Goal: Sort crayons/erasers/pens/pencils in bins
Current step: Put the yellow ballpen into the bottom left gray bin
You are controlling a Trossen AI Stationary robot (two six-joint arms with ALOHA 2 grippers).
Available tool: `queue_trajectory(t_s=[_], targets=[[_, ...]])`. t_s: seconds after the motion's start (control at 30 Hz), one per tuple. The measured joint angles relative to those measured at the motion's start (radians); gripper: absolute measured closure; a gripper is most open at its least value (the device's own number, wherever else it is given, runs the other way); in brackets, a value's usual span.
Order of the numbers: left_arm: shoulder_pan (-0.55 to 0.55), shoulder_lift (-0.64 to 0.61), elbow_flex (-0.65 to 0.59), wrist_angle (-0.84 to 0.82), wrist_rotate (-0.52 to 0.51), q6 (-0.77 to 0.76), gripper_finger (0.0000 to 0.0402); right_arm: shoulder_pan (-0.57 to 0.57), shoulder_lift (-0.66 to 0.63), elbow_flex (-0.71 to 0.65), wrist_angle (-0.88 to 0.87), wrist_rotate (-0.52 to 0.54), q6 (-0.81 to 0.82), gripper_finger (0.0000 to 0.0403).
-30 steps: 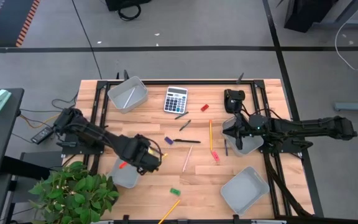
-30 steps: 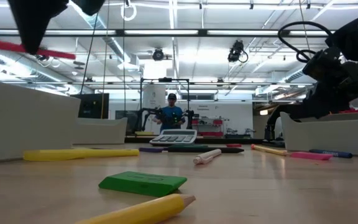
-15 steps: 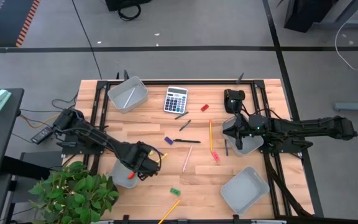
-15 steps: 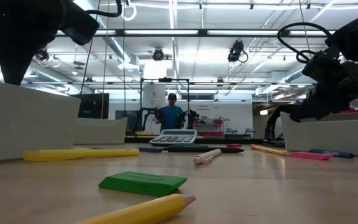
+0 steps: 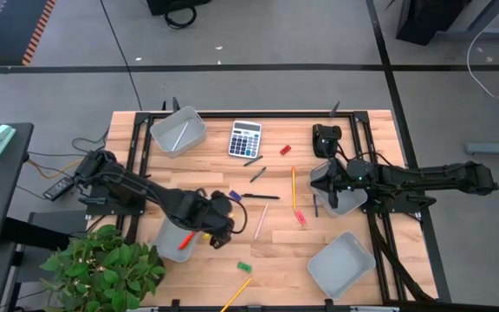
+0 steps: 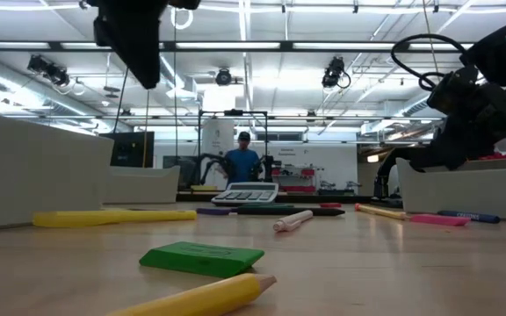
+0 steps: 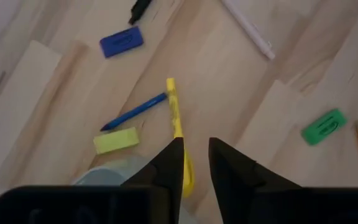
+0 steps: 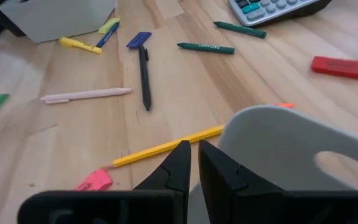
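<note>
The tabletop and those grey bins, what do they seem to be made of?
The tabletop looks like pale wood made of joined planks with a smooth matt finish: grain lines and board seams show. The bins, such as the one by the calculator and the one at the near right corner, look like translucent grey plastic, judging by their rounded moulded corners and slight sheen.

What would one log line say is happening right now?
left gripper: empty, beside left bin | red pen: in that bin | right gripper: at right bin | green eraser: on table

It's a robotics lab: long ceiling strip lights (image 6: pixel 235 46), a grey concrete floor (image 5: pixel 258 35), a person (image 6: pixel 242 161) at another rig beyond.
</note>
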Motion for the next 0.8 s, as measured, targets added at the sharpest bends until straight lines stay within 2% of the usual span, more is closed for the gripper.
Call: queue_trajectory(t_s=[0.23,0.53,0.8], targets=[[0.049,0.092,-0.009,0.003,0.046,0.034,0.0315,0.000,0.000,0.000,0.006,-0.076,0.039,0.0362],[0.115,0.276,-0.010,0.002,0.179,0.135,0.0262,0.000,0.002,0.000,0.005,-0.079,0.069,0.0362],[0.158,0.320,-0.009,0.017,0.210,0.193,0.0228,0.000,0.005,0.001,0.005,-0.087,0.095,0.0362]])
